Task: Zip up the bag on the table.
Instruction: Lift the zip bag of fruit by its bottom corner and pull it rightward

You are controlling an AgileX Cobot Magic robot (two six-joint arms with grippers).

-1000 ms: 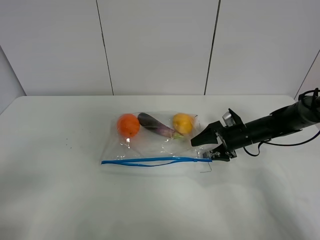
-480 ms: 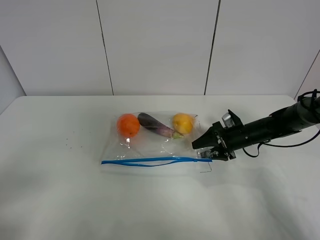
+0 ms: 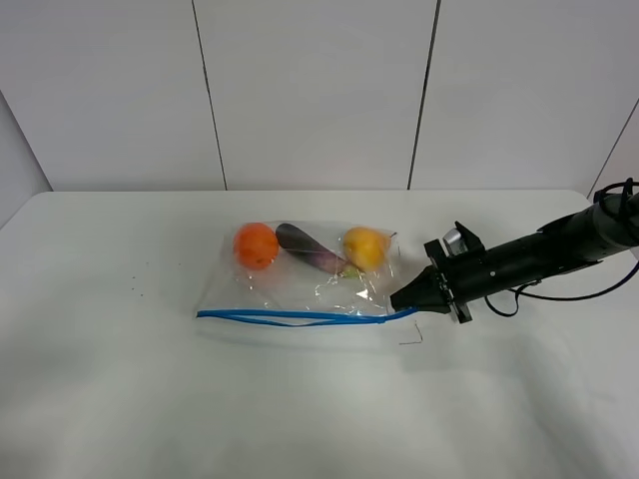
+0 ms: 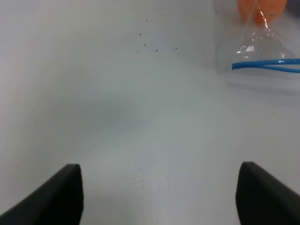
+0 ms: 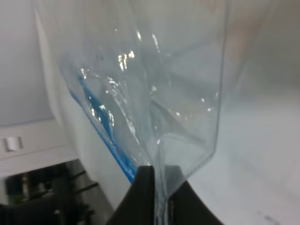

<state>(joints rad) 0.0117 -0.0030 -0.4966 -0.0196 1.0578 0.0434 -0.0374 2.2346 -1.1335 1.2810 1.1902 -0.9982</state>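
Closed since a second ago, the right gripper now pinches the bag at the right end of its blue seal strip. The bag, mid-table, has shifted slightly. An orange, an aubergine and a lemon lie inside along the far edge, clear of the seal.

From the left wrist, the left gripper stands wide apart and empty over the tabletop, the bag's left corner near.

From the right wrist, the fingers clamp thin film. With the far corner unpinned, a pull could drag the whole bag or let the film slip free, leaving the seal gaping.
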